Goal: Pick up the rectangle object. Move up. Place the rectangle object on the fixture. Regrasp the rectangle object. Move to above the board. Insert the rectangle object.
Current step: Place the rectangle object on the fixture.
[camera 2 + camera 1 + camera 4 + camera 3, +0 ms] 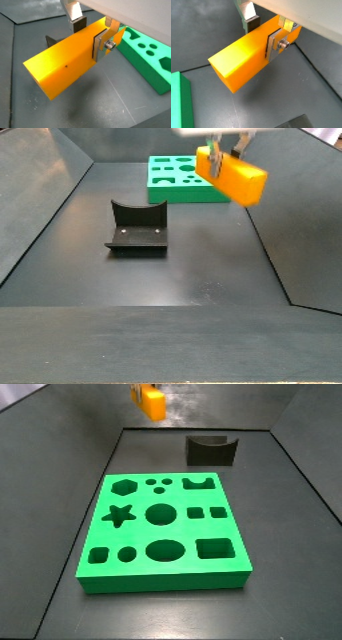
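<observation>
My gripper (263, 34) is shut on the rectangle object (250, 56), a smooth orange-yellow block, and holds it in the air. One dark pad (252, 23) presses one broad face and the silver finger plate (274, 45) presses the opposite face, near one end of the block. Both wrist views show this grip (90, 34) on the block (65, 66). In the side views the block (231, 173) hangs high under the gripper (227, 142), above the floor beside the fixture (138, 228). The block (152, 402) sits at the top edge of a side view.
The green board (167, 534) with many cut-outs lies flat on the dark floor, with the dark notched fixture (210, 449) beyond it. Sloped dark walls (40, 198) ring the floor. Board edges show in both wrist views (179, 100) (147, 55).
</observation>
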